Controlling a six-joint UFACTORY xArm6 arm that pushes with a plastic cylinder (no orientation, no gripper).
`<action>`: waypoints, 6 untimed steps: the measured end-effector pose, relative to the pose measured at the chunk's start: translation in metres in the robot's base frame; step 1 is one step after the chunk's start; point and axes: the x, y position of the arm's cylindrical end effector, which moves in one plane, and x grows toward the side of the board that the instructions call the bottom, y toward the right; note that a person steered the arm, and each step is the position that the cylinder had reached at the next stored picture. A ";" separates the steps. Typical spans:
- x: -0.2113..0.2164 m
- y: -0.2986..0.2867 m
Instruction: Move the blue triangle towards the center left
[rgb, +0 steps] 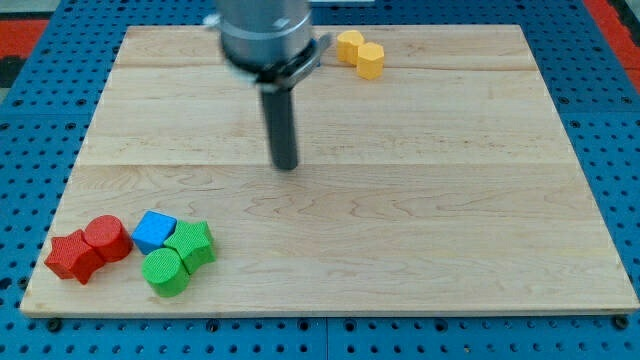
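At seven o'clock on the board (420, 250) the blue block (153, 231) touches a green star (193, 243) and green cylinder (164, 272), beside a red cylinder (106, 238) and red star (72, 256); my tip (286, 165), bare, holding nothing, stands well apart centrally; two yellow blocks (361, 53) sit at one o'clock.

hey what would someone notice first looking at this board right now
Probably the dark rod at the view's upper middle, my tip resting on bare wood, far from every block. Next, the cluster at the view's bottom left: red star, red cylinder, blue block, green star, green cylinder. Two yellow blocks sit at the top edge.
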 end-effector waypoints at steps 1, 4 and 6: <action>-0.032 0.022; -0.115 0.128; -0.193 0.138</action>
